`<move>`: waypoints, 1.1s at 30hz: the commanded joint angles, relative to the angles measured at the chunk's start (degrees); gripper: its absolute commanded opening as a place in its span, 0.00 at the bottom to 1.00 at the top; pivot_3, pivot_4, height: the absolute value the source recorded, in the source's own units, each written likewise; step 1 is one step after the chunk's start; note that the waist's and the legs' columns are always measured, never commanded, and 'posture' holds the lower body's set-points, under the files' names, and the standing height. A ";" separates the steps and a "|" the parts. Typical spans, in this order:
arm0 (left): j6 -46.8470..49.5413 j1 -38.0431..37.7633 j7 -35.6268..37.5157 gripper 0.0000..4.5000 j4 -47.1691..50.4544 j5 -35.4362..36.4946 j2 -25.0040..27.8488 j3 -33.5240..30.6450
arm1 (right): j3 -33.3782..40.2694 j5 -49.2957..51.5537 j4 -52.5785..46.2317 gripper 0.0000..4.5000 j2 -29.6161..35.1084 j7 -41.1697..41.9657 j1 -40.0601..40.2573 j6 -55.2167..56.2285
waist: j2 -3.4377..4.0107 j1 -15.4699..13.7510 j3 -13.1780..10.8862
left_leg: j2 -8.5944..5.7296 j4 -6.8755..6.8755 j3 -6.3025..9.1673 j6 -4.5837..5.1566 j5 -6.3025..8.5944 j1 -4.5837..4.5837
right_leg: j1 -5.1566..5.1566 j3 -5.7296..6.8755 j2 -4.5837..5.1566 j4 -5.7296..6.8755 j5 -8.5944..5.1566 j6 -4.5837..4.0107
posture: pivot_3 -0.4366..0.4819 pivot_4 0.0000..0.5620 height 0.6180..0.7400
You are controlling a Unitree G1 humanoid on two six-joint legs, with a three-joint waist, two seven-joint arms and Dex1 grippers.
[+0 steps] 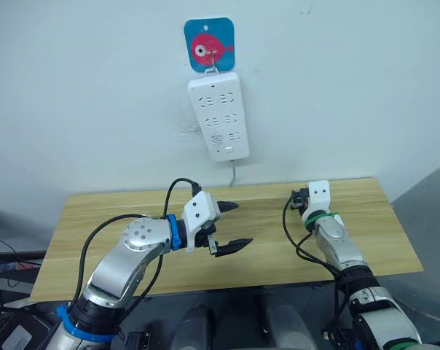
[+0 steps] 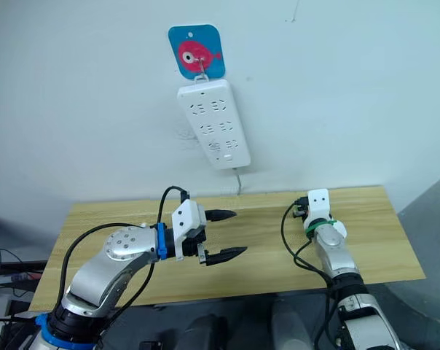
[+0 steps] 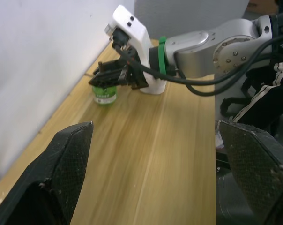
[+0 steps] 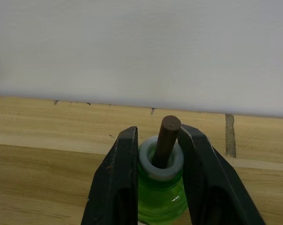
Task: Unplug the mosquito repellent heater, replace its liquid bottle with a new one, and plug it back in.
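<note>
Right hand [image 4: 158, 187] clamps upright green wick-topped bottle [image 4: 161, 194].

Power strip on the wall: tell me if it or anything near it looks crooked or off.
The power strip hangs askew from the hook under the fish sticker, its lower end swung toward the robot's right. All its sockets look empty. On the table, the right gripper jaws clamp the green liquid bottle upright; no spill shows.

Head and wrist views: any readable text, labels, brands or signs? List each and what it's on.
No text can be read.
Blue wall hook plate: a pink fish picture, no words.
Power strip: socket holes, no legible marking.
Green bottle in the right tool: a pale label, too blurred to read.
</note>
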State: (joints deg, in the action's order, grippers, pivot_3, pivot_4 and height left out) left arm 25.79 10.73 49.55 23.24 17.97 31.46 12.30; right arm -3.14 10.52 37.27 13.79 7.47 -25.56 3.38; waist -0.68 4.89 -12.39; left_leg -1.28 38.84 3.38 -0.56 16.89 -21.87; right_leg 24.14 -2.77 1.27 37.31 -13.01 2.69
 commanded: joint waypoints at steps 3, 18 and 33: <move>-1.20 -1.73 -0.87 1.00 2.99 0.10 0.10 -0.53 | 2.71 -0.95 -1.35 0.68 -0.80 1.46 -0.35 1.91 | 0.00 -0.05 0.00 | 0.00 0.00 0.00 0.00 0.00 0.01 | -0.01 -0.01 0.01 0.01 0.00 -0.01 | 0.41 0.40 1.00; -11.76 -24.64 -18.22 1.00 0.36 -2.71 -6.18 -21.56 | -2.74 5.93 -60.14 1.00 17.61 23.62 24.02 -17.73 | 0.11 -0.17 -0.22 | 0.09 -0.05 0.18 -0.01 0.02 -0.02 | -0.07 0.07 0.11 -0.20 -0.02 -0.02 | 0.38 0.41 1.00; -17.09 -22.37 -25.90 1.00 -26.27 -5.49 -10.91 -27.16 | -12.09 8.39 -68.54 1.00 23.14 36.16 11.65 -36.87 | -0.40 -2.50 -0.66 | 0.09 0.06 0.26 -0.09 -0.11 -0.02 | -0.10 0.43 0.10 -0.19 -0.01 -0.14 | 0.44 0.43 1.00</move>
State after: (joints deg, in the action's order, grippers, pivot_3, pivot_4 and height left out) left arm 11.39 -12.67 24.10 -1.07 13.49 19.90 -14.90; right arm -15.16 17.37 -27.92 36.95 42.91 -13.13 -32.04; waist -1.08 2.38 -13.05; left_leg -1.19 38.91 3.70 -0.67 16.77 -21.88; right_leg 24.04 -2.29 1.36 37.11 -13.01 2.53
